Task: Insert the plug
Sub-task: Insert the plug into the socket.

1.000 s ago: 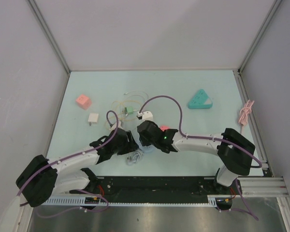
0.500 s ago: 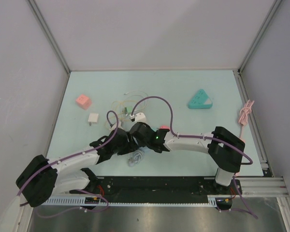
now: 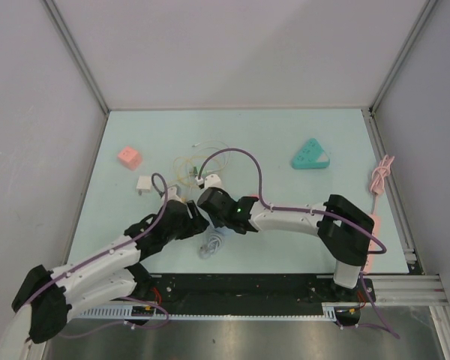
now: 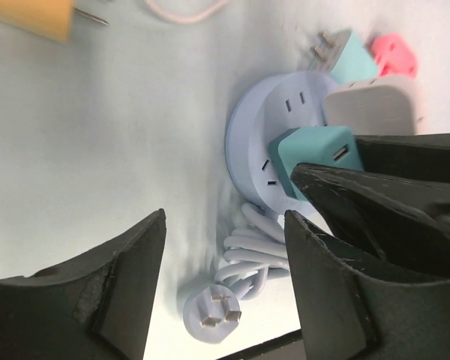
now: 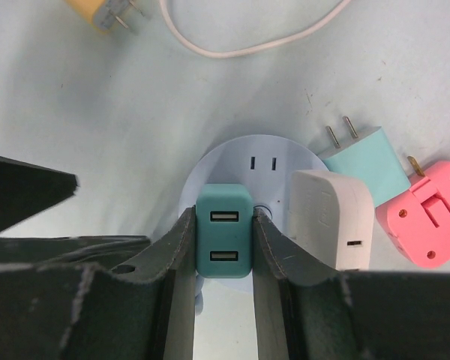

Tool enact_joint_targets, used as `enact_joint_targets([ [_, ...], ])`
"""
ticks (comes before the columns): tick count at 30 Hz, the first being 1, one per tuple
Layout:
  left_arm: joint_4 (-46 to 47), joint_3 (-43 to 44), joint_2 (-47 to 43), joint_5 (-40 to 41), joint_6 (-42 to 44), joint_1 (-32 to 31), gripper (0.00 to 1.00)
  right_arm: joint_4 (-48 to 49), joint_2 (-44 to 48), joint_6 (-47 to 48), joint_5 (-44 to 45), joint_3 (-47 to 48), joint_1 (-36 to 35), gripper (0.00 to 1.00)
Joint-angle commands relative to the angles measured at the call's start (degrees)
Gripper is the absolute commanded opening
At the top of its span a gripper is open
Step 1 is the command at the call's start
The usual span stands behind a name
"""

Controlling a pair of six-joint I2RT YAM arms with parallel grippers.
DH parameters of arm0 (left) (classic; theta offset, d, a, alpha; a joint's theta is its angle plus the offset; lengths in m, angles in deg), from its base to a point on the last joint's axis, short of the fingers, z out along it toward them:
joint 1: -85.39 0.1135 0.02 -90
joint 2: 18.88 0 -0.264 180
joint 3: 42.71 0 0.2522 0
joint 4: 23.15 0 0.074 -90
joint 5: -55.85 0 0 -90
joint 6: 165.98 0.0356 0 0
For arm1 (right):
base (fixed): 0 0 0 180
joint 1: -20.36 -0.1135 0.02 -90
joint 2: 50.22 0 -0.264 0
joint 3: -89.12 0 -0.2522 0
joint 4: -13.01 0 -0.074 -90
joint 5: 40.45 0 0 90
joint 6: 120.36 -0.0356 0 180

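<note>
Teal plug point(image 5: 223, 244) in right claw point(image 5: 223, 225)

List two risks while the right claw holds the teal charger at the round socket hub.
The white adapter sits close beside the teal charger, so the right claw might catch on it. The left claw is open, not gripping the round socket hub, which may slide under a push.

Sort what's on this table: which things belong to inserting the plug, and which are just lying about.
In the job: teal charger, clamped in the right gripper; round socket hub.

Lying about: white adapter, light teal plug, pink adapter, yellow plug, triangular power strip, pink cube, pink cable.
</note>
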Motion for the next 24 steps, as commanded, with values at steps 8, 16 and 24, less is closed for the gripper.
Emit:
enact_joint_targets([
  [8,-17.8,7.9,-16.0,14.0,0.4,1.6,0.77,-7.0,-5.0,-0.1,-7.5,-6.6,0.9,0.0],
  [16,-23.4,11.9,-19.2,19.6,2.0,1.7,0.82,-8.3,-6.5,1.6,-7.5,-8.3,-0.5,0.0],
  [24,-25.0,13.0,-20.7,21.0,2.2,1.7,0.87,-10.4,-9.8,2.6,-6.3,-9.0,-0.4,0.0],
])
